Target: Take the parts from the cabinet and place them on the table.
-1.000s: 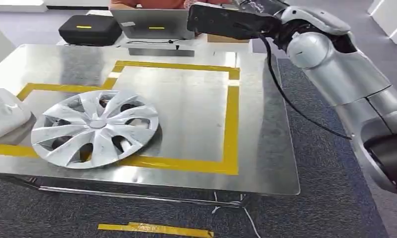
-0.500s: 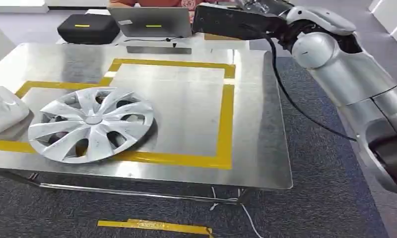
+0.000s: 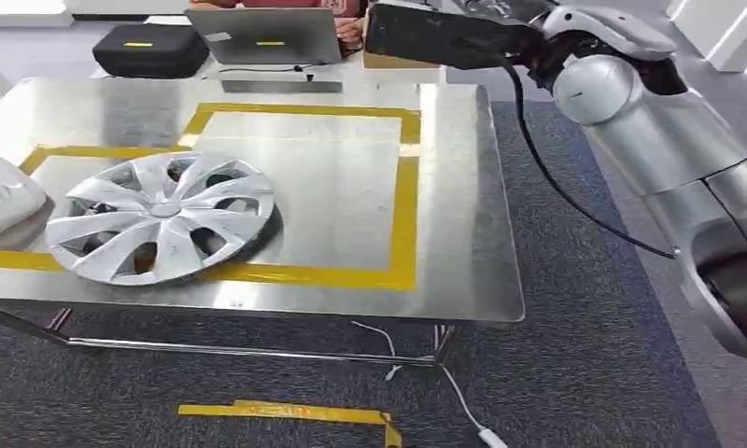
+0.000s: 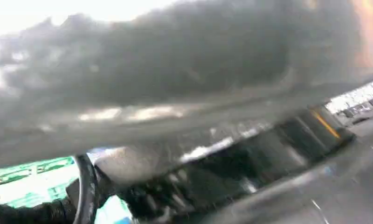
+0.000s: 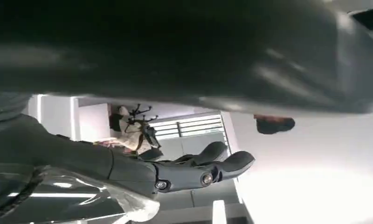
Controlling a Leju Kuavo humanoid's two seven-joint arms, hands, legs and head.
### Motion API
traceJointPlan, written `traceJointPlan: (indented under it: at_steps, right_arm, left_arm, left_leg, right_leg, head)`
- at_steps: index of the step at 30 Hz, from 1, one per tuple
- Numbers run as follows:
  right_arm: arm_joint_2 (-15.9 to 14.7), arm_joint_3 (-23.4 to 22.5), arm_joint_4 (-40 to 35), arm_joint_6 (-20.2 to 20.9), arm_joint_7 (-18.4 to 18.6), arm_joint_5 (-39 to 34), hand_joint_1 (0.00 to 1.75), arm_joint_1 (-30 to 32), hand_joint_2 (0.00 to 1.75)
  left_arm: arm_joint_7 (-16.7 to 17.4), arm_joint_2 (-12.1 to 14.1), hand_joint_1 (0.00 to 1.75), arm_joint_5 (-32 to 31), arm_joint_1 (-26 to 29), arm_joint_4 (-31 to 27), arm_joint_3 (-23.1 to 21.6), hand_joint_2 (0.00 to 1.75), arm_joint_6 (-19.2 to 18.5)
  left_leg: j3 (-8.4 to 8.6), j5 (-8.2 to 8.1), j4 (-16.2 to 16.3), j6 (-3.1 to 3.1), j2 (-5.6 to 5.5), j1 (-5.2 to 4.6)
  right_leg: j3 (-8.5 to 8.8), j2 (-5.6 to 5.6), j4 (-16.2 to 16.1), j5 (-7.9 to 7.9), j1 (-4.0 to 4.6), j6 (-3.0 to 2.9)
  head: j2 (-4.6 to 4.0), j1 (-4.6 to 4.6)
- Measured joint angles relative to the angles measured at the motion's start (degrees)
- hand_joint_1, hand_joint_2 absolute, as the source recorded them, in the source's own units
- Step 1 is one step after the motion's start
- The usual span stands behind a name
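Dark part [image 3: 440,37]: a flat dark panel, hovering above the far right corner of the table, the right arm's own wrist camera mount.
Right hand [image 5: 208,170]: its dark fingers are stretched out; whether they are gripping anything, and how firmly, I cannot tell.
Left hand: the left wrist view is blurring too much to tell its state.
Table [image 3: 463,205]: a steel top marked with yellow tape.
Hubcap [image 3: 160,229]: lying flat on the table's near left.
White part [image 3: 1,201]: lying just beside the hubcap, at the table's left edge.

The head view looks down from high onto the shiny steel table with yellow tape [image 3: 463,187]; both wrist views sit close under a dark blurred panel [image 5: 175,46].
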Motion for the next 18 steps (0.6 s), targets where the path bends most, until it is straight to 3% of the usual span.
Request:
traceJointPlan:
  at_steps: [1, 2, 3, 4, 6, 7, 8, 10, 11, 12, 13, 14, 16, 17, 18]
  right_arm:
    - [0.0, 0.0, 0.02, 0.0, 0.0, 0.0, 0.0, 0.03, 0.0]
    - [-0.19, 0.0, 0.04, 0.0, 0.02, 0.0, 0.0, 0.03, 0.0]
    - [-0.57, 0.0, 0.06, 0.02, 0.04, 0.0, 0.0, -0.05, 0.0]
    - [-0.57, 0.0, 0.06, 0.0, 0.13, 0.0, 0.0, -0.07, 0.0]
    - [-0.57, 0.0, 0.06, 0.0, 0.13, -0.02, 0.0, 0.04, 0.0]
    - [-0.61, 0.0, 0.06, 0.0, 0.13, -0.02, 0.0, 0.3, 0.0]
    - [-0.68, 0.0, 0.06, 0.0, 0.17, -0.02, 0.0, 0.56, 0.0]
    - [-0.68, 0.0, 0.09, -0.02, 0.28, -0.02, 0.0, 0.79, 0.0]
    - [-0.68, 0.0, 0.09, -0.04, 0.28, -0.02, 0.0, 0.72, 0.0]
    - [-0.68, 0.0, 0.06, -0.09, 0.28, -0.06, 0.0, 0.52, 0.0]
    - [-0.68, -0.02, -0.05, -0.13, 0.31, -0.07, 0.0, 0.33, 0.0]
    - [-0.63, -0.07, -0.29, -0.24, 0.2, -0.17, 0.0, 0.28, 0.0]
    - [-0.7, -0.07, -0.26, -0.22, 0.28, -0.28, 0.0, 0.84, 0.0]
    - [-0.7, -0.07, -0.26, -0.22, 0.31, -0.28, 0.0, 1.16, 0.0]
    - [-0.7, -0.04, -0.24, -0.22, 0.31, -0.28, 0.0, 1.19, 0.0]
  left_arm:
    - [0.0, 0.02, 0.0, 0.09, 0.02, 0.0, 0.02, 0.0, 0.0]
    - [0.0, -0.15, 0.0, 0.15, 0.08, 0.09, 0.04, 0.0, -0.02]
    - [0.0, -0.04, 0.0, 0.2, -0.01, 0.09, 0.09, 0.0, 0.0]
    - [0.0, -0.07, 0.0, 0.24, -0.05, 0.09, 0.09, 0.0, -0.02]
    - [0.0, -0.17, 0.0, 0.33, 0.02, 0.09, 0.13, 0.0, -0.02]
    - [0.0, -0.15, 0.0, 0.39, 0.02, 0.09, 0.17, 0.0, -0.02]
    - [0.0, -0.15, 0.0, 0.39, 0.03, 0.09, 0.28, 0.0, -0.02]
    - [0.0, -0.15, 0.0, 0.39, 0.02, 0.09, 0.39, 0.0, -0.02]
    - [0.0, -0.17, 0.0, 0.41, 0.02, 0.09, 0.42, 0.0, -0.02]
    - [-0.02, -0.17, 0.0, 0.42, -0.01, 0.09, 0.46, 0.0, -0.02]
    - [-0.04, -0.17, 0.0, 0.42, 0.01, 0.09, 0.46, 0.0, 0.02]
    - [-0.07, -0.22, 0.0, 0.46, 0.03, 0.09, 0.48, 0.0, 0.04]
    - [-0.09, -0.24, 0.0, 0.48, 0.03, 0.09, 0.59, 0.0, 0.11]
    - [-0.09, -0.26, 0.0, 0.48, 0.17, 0.11, 0.66, 0.0, 0.11]
    - [-0.09, -0.24, 0.0, 0.48, 0.17, 0.11, 0.85, 0.0, 0.13]
  left_leg:
    - [-0.32, 0.73, -0.14, 0.31, 0.0, -0.14]
    - [-0.82, 2.13, -1.21, 0.56, 0.23, 0.42]
    - [-1.37, 3.16, -1.54, 0.75, 0.58, 0.54]
    - [-2.2, 3.93, -1.74, 1.27, 0.71, 0.54]
    - [-3.94, 5.31, -1.67, 1.41, 0.83, 0.49]
    - [-4.87, 6.02, -1.62, 1.41, 0.92, 0.49]
    - [-5.76, 6.61, -1.54, 1.36, 0.99, 0.5]
    - [-7.52, 7.76, -1.25, 1.11, 1.07, 0.56]
    - [-8.3, 8.25, -1.04, 0.89, 1.08, 0.61]
    - [-8.86, 8.69, -0.59, 0.56, 1.08, 0.55]
    - [-9.66, 8.85, -0.16, 0.32, 1.07, 0.32]
    - [-9.9, 9.4, 0.07, -0.03, 1.14, 0.34]
    - [-10.03, 10.53, -0.14, -0.66, 1.17, 0.61]
    - [-10.22, 10.88, -0.16, -1.06, 1.08, 0.44]
    - [-10.64, 9.48, 0.31, -1.4, 0.62, 0.75]
  right_leg:
    - [0.05, 0.0, -0.64, 0.85, -0.07, 0.38]
    - [-0.46, 0.19, -1.04, 1.41, 0.11, 0.7]
    - [-1.21, 0.05, -0.33, -1.02, 0.08, 0.98]
    - [-2.31, -0.01, 2.23, -4.74, 0.05, 1.09]
    - [-3.89, -0.12, 10.99, -11.01, -0.04, 1.52]
    - [-4.32, -0.12, 15.04, -12.46, -0.04, 1.78]
    - [-3.93, -0.14, 16.82, -12.14, -0.07, 1.95]
    - [-0.05, -0.24, 13.88, -8.81, -0.27, 2.21]
    - [3.19, -0.38, 9.98, -7.52, -0.39, 2.29]
    - [7.4, -0.78, 4.74, -7.94, -0.45, 2.28]
    - [11.31, -0.96, 0.15, -9.39, -0.27, 2.18]
    - [11.96, -0.77, -1.83, -10.61, -0.12, 1.67]
    - [11.25, -0.67, -1.21, -10.06, 0.2, 0.99]
    - [10.45, -0.78, -1.59, -9.41, 0.01, 0.33]
    - [10.58, -1.08, -1.66, -8.67, -0.36, -0.22]
  head:
    - [0.0, -0.11]
    - [0.0, -0.17]
    - [0.0, -0.09]
    - [0.0, 0.22]
    - [0.0, 0.24]
    - [0.0, 0.24]
    - [0.0, 0.24]
    - [0.0, 0.24]
    - [0.0, 0.37]
    - [0.0, 0.42]
    - [0.0, 0.68]
    - [0.0, 0.52]
    - [0.0, 0.68]
    - [0.0, 0.74]
    - [0.0, 0.61]
